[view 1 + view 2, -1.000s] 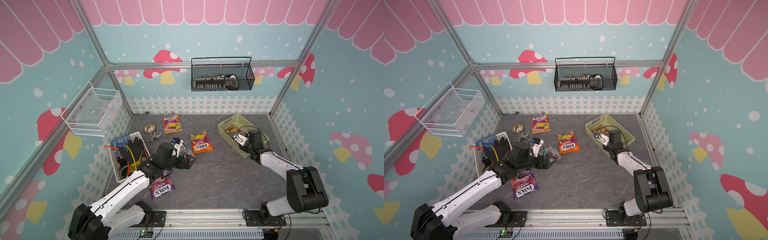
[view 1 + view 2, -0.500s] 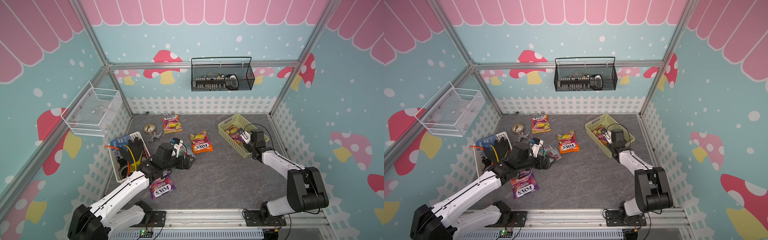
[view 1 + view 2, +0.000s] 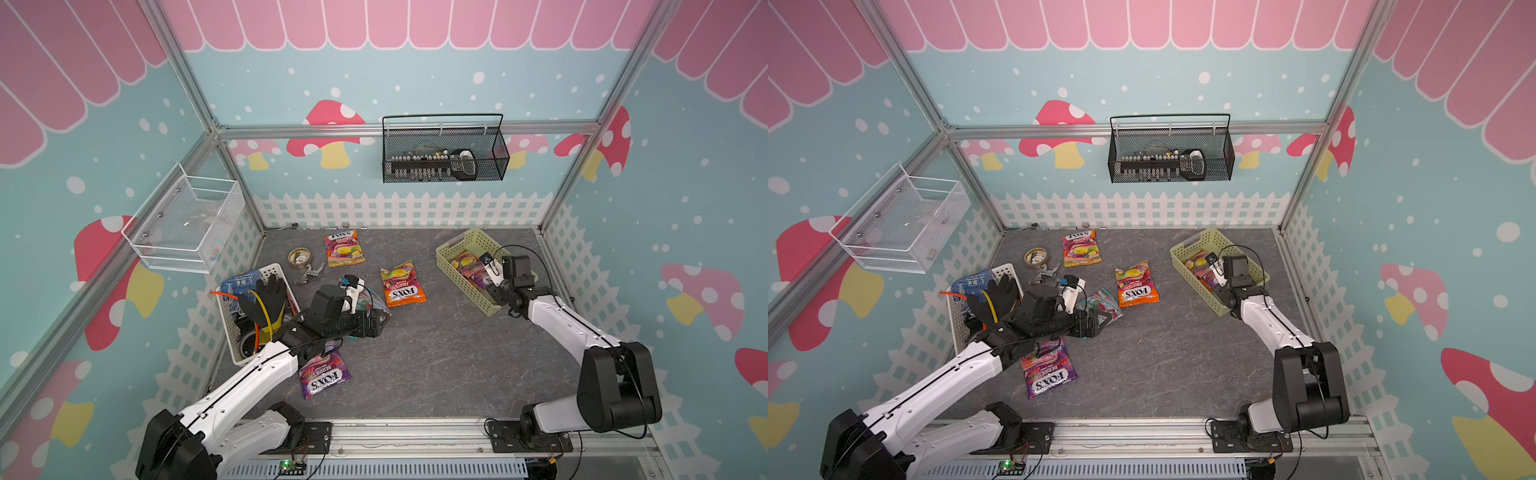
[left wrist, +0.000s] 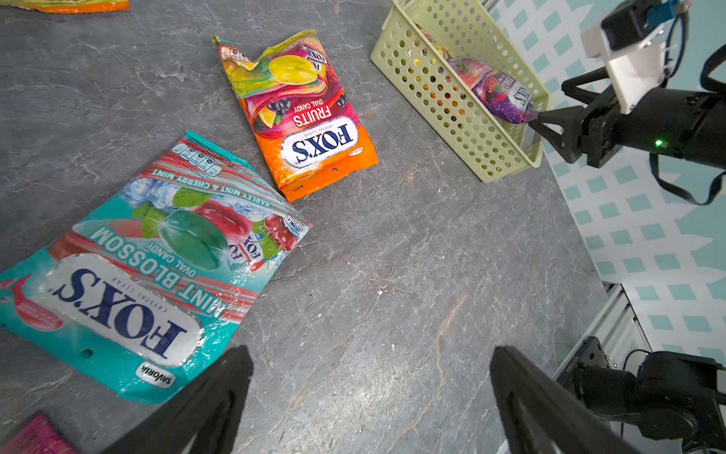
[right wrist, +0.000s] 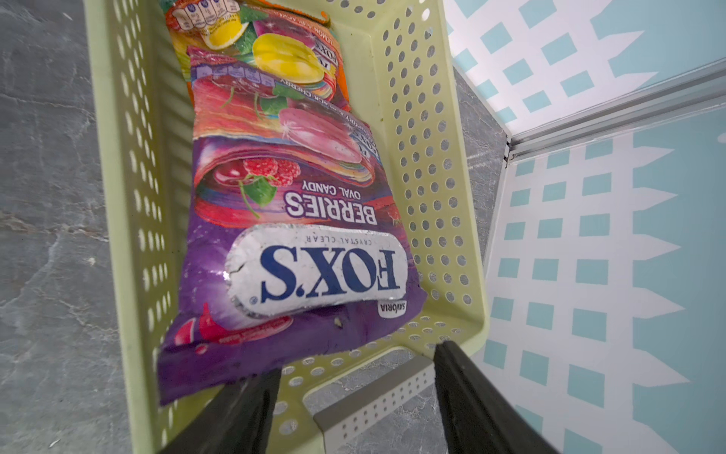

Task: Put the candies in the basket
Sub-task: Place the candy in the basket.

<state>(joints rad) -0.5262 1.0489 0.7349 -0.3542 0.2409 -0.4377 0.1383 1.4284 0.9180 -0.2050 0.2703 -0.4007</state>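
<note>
- The basket [image 3: 459, 272] stands on the gray bench [image 3: 436, 353] near the right back corner, and it is turned at an angle to the walls.
- Two candies lie inside it: a purple berries bag [image 5: 298, 251] on top, partly covering an orange fruits bag [image 5: 275, 51] toward the far end.
- The right gripper [image 5: 353, 401] is at the near short end of the basket. Its jaws are spread, one finger [image 5: 235, 412] just at the lower edge of the purple bag and the other beside the handle slot. It pinches nothing; whether the finger touches the bag I cannot tell.
- The left gripper [image 4: 369, 393] hangs over the bench, left of the middle, with jaws wide apart and nothing between them.
- A teal mint bag [image 4: 149, 267] lies flat on the bench just beside the left gripper, close to one finger [image 4: 204, 405].
- An orange bag [image 3: 402, 283] lies on the bench between the teal bag and the basket, apart from both grippers.
- Another fruits bag [image 3: 343, 248] lies near the back wall, beside a roll of tape [image 3: 299, 257].
- A second purple bag [image 3: 324, 374] lies on the bench, partly under the left arm.
</note>
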